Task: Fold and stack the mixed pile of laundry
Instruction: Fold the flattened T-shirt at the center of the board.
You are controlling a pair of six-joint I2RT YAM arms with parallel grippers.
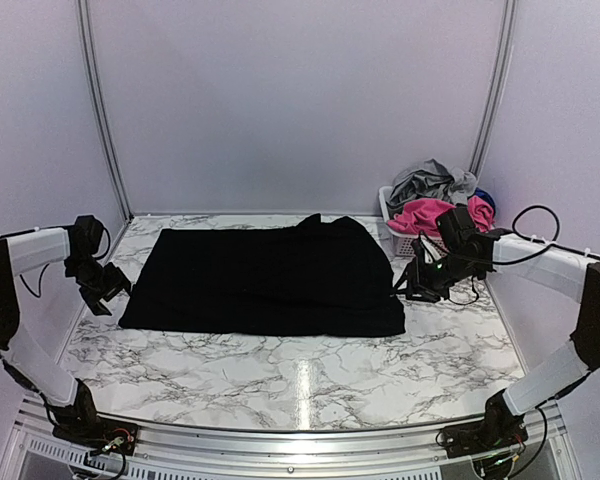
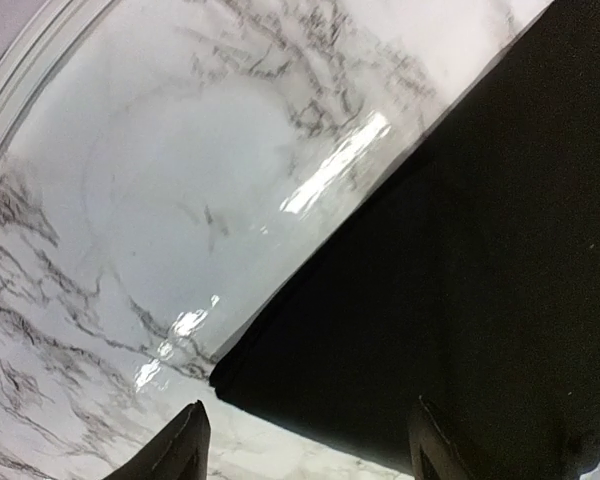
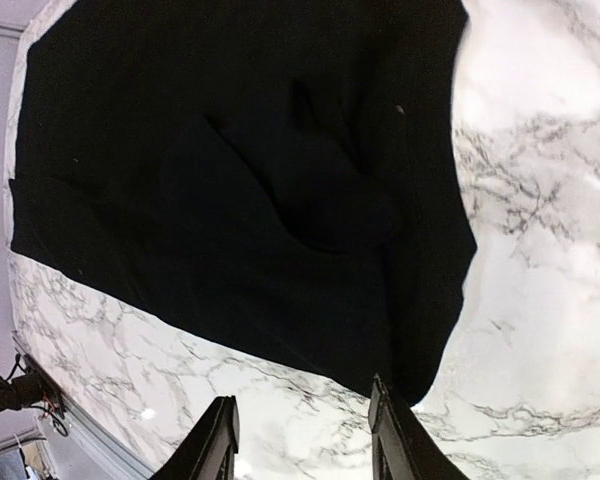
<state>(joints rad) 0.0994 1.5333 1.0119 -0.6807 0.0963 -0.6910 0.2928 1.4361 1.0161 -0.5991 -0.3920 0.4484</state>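
The left hand (image 2: 305,450) is spread and empty just off the left end of the black cloth (image 1: 270,280), whose near-left corner lies straight ahead of its fingers. The right hand (image 3: 300,445) is likewise spread and empty at the cloth's right end. The cloth lies flat on the table (image 1: 310,380), long axis running hand to hand (each arm nearest its own end). The pile (image 1: 435,200) sits in the basket (image 1: 398,243), far right.

The left arm (image 1: 35,248) and right arm (image 1: 545,262) are white with black joints. Thin black cables (image 1: 536,207) loop off them.
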